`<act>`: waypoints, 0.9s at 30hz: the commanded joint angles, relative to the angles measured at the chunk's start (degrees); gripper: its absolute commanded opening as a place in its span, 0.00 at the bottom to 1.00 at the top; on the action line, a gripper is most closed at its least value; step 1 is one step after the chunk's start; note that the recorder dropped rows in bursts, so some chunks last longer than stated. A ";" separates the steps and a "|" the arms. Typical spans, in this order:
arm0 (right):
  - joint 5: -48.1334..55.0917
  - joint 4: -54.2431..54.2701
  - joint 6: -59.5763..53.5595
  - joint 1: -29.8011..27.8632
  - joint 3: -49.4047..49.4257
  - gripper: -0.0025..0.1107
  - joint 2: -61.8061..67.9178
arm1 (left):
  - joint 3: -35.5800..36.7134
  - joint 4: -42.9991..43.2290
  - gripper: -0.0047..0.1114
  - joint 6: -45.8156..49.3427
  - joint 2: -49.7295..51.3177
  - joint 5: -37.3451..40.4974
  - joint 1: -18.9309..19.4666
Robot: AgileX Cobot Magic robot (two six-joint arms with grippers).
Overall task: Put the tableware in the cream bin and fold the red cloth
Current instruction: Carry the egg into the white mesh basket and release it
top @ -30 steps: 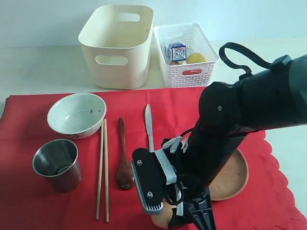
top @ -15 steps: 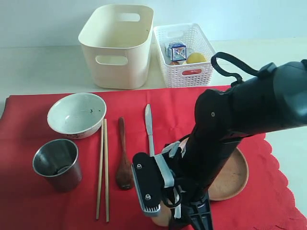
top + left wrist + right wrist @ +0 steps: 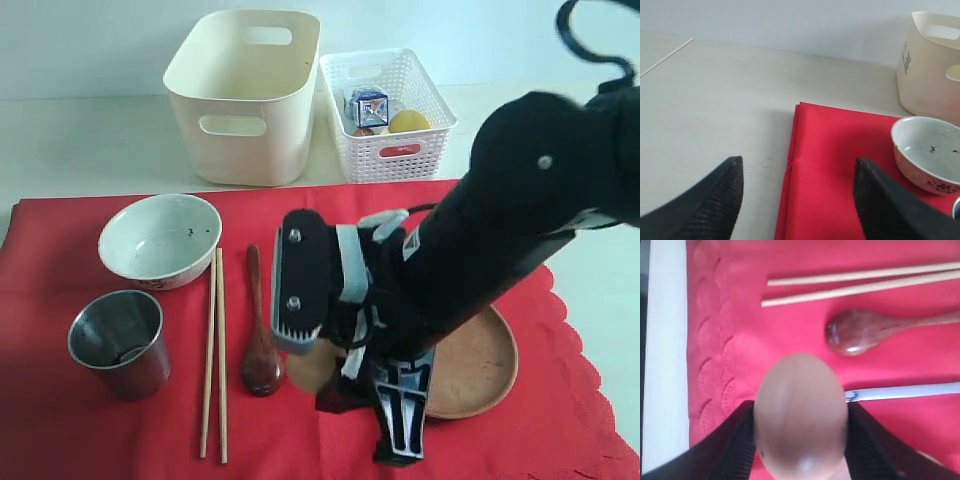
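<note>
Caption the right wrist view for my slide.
Right gripper holds a small wooden cup over the red cloth, near spoon and chopsticks.

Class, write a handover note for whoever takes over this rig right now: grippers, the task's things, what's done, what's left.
Left gripper open, empty, by the red cloth's edge.
Right gripper shut on a small wooden cup, held above the cloth.
Bowl, steel cup, chopsticks, spoon, knife, plate: all on the cloth, none in the cream bin.
Done: nothing yet.
Left: bin all six and the wooden cup, fold the cloth.

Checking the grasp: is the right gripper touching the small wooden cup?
Touching. The right wrist view shows both fingers pressed against opposite sides of the small wooden cup, with no gap.
</note>
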 commanded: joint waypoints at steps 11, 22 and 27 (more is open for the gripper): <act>0.05 -2.69 21.77 0.03 -12.16 0.02 -8.73 | -0.02 0.27 0.57 0.32 -0.35 -0.36 0.08; -4.08 -25.28 44.43 0.03 -24.52 0.02 -8.73 | -0.02 0.27 0.57 0.32 -0.35 -0.36 0.08; -5.95 -41.88 56.66 -0.10 -29.41 0.02 -5.22 | -0.02 0.27 0.57 0.32 -0.35 -0.36 0.08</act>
